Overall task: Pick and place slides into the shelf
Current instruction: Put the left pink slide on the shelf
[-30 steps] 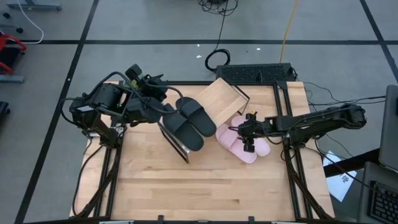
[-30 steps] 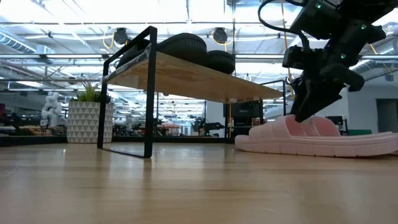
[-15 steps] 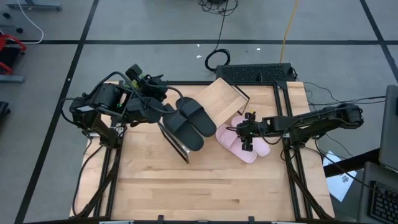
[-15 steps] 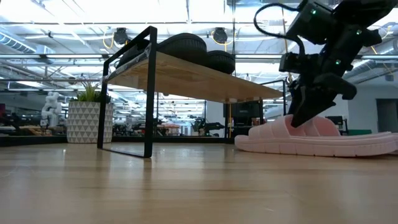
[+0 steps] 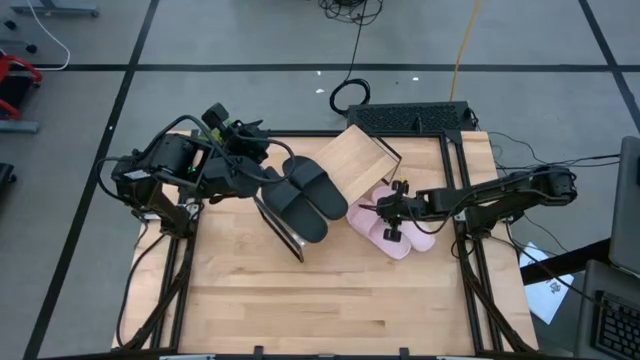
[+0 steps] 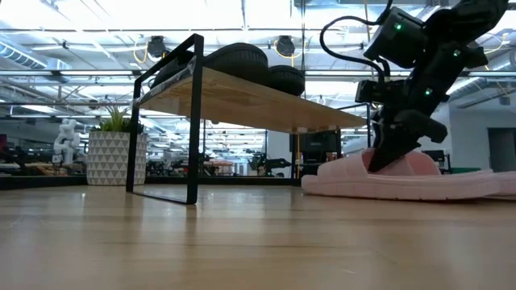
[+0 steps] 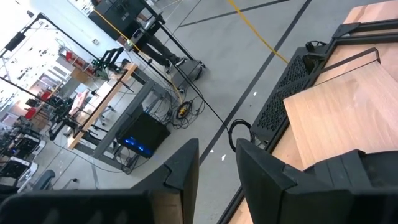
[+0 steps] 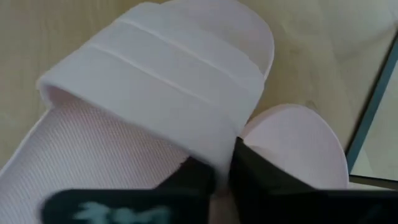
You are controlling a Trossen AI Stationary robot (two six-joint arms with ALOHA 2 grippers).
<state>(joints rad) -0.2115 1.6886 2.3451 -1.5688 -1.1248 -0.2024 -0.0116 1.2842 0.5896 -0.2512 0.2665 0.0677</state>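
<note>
Two pale pink slides [image 5: 392, 232] lie side by side on the table, soles down, right of the shelf [image 5: 362, 160]. The black pair [image 5: 305, 195] rests on the shelf's board, which also shows in the low view [image 6: 242, 97]. My right gripper [image 5: 389, 219] is down on the pink slide nearer the shelf [image 8: 155, 93] and shut at its strap. The other pink slide [image 8: 298, 143] lies beside it. My left gripper [image 5: 268, 175] is open and empty at the shelf's left end, beside the black slides. My right gripper holds the pink slide's wide strap at its side edge [image 8: 219, 149], pinched between the two fingers. The fingers [image 6: 385, 153] come from above, slanting down from the table's right. The slide lies with its sole on the table.
A black mesh-topped box [image 5: 410, 117] sits at the table's far edge behind the shelf. The shelf's dark end frame [image 6: 193, 121] stands on the table. Bare tabletop [image 5: 330, 300] stretches toward the near edge. A planter [image 6: 113, 157] stands on the table at its far edge.
My right gripper has moved a little toward the table's left edge and down, along the pink slide toward the shelf. My left arm has kept still.
</note>
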